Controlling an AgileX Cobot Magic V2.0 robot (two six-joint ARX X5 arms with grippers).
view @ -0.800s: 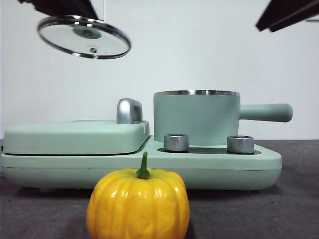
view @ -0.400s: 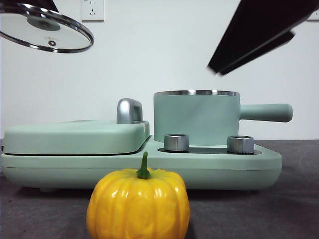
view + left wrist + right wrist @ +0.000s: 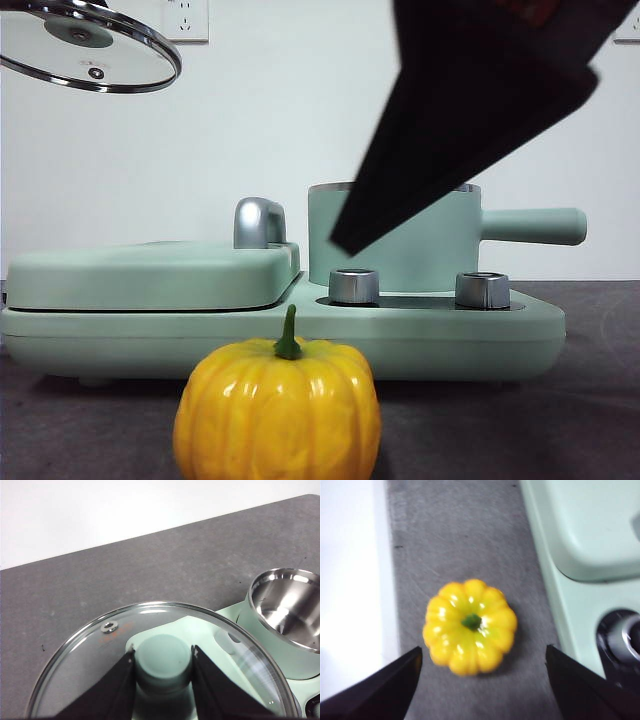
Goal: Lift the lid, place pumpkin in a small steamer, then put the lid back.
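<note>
The glass lid [image 3: 88,52] hangs high at the upper left, tilted, and my left gripper [image 3: 163,672] is shut on its mint-green knob [image 3: 163,660]. The small steamer [image 3: 400,240] stands uncovered on the cooker, its steel inside [image 3: 287,607] showing in the left wrist view. The yellow pumpkin [image 3: 277,405] sits on the dark table in front of the cooker. My right gripper [image 3: 480,680] is open and hovers above the pumpkin [image 3: 470,625], well clear of it. In the front view its dark arm [image 3: 470,110] comes down from the upper right.
A flat mint-green rectangular cover [image 3: 150,272] with a chrome handle [image 3: 258,222] lies left of the pot. Two steel knobs [image 3: 354,285] stand at the cooker's front. The cooker's edge [image 3: 570,580] runs beside the pumpkin.
The lid has moved up and left and now holds still. The right arm has swung down from the top right corner, now large in front of the pot.
</note>
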